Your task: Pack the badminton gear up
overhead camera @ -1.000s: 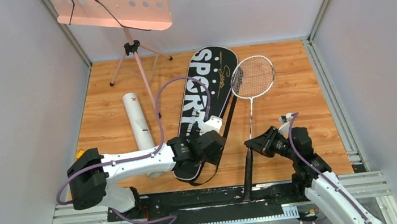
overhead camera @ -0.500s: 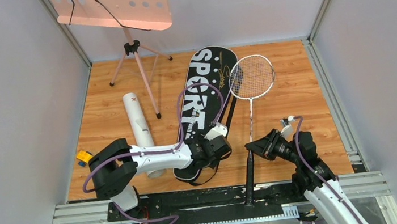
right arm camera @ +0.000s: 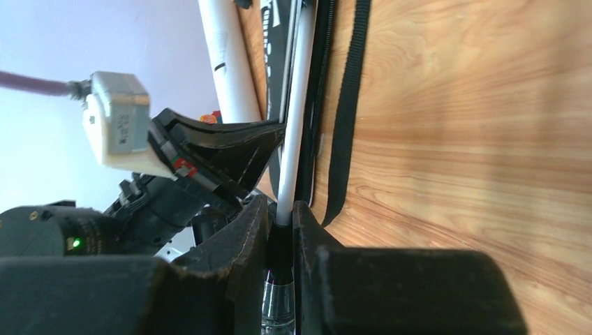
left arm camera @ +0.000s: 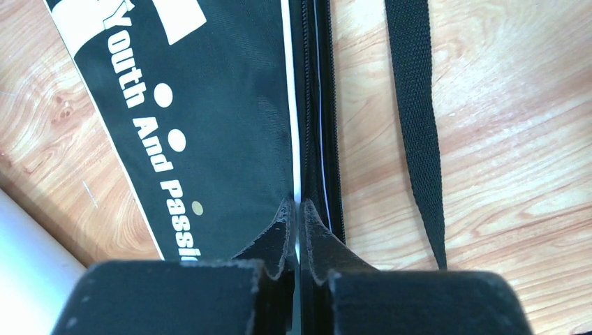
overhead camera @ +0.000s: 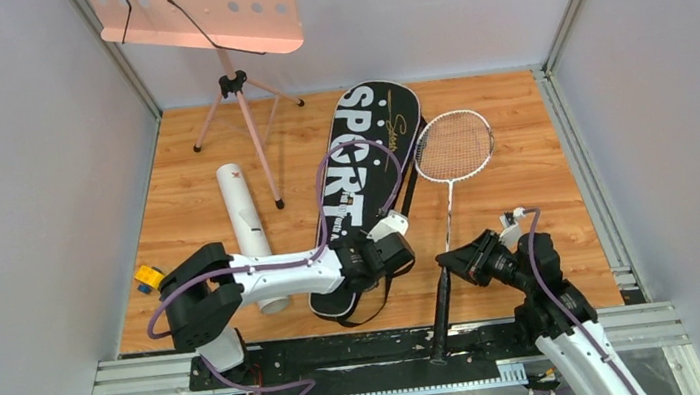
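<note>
Black bag (overhead camera: 361, 156): lies lengthwise on the table with the SPORT lettering up and its wide end far from the arms. Every place below is given from it.
Left gripper (left arm camera: 299, 209): at the bag's near right edge. Its fingers are pressed together on the thin white-piped rim of the top panel. I judge this to be a pinch for lifting that panel and opening a mouth along the zipper.
Right gripper (right arm camera: 279, 225): just right of the bag's near end, clamped on the racket where the white shaft meets the dark handle. A hold there probably lets it steer the long frame toward the opening.
Racket (overhead camera: 453, 147): to the bag's right, head just beside the far right side; whether they touch I cannot tell.
Strap (left arm camera: 419, 125): loose webbing lying right of the zipper edge; it might snag the racket.
White tube (overhead camera: 249, 225): lies flat to the bag's left, apart from it.
Surface: wood-grain tabletop (overhead camera: 542, 154), flat and smooth.
Room: plain grey walls (overhead camera: 18, 148) close in on three sides. The pink music stand (overhead camera: 203, 14) is beyond the bag's far left. A small yellow and blue toy (overhead camera: 147, 276) sits left of the tube.
</note>
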`<state>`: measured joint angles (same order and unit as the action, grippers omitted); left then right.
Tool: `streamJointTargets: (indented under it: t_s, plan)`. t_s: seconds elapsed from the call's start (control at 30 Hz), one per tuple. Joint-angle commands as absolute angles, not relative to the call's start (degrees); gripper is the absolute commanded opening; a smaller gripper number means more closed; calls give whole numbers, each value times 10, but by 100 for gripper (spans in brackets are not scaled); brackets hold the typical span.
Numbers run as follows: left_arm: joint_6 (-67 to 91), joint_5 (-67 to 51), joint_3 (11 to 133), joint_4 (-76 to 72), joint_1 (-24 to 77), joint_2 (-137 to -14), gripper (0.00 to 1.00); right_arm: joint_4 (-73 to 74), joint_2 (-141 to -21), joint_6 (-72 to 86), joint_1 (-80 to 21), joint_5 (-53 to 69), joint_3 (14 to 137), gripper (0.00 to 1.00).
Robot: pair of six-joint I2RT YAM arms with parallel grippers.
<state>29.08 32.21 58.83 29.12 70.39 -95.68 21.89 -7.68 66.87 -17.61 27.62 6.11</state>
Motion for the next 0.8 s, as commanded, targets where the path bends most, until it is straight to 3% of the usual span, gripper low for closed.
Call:
streamJointTargets:
  t_s: [0.0,0.33,0.77]
  plan:
    - [288,321,623,277,702,-952,0,291,-79,681,-180,236,91,0]
    - [294,309,675,301,702,-934,0,269,-73,662,-179,293,95,0]
    - [268,272,633,242,701,-881,0,255,-43,660,-180,379,83,0]
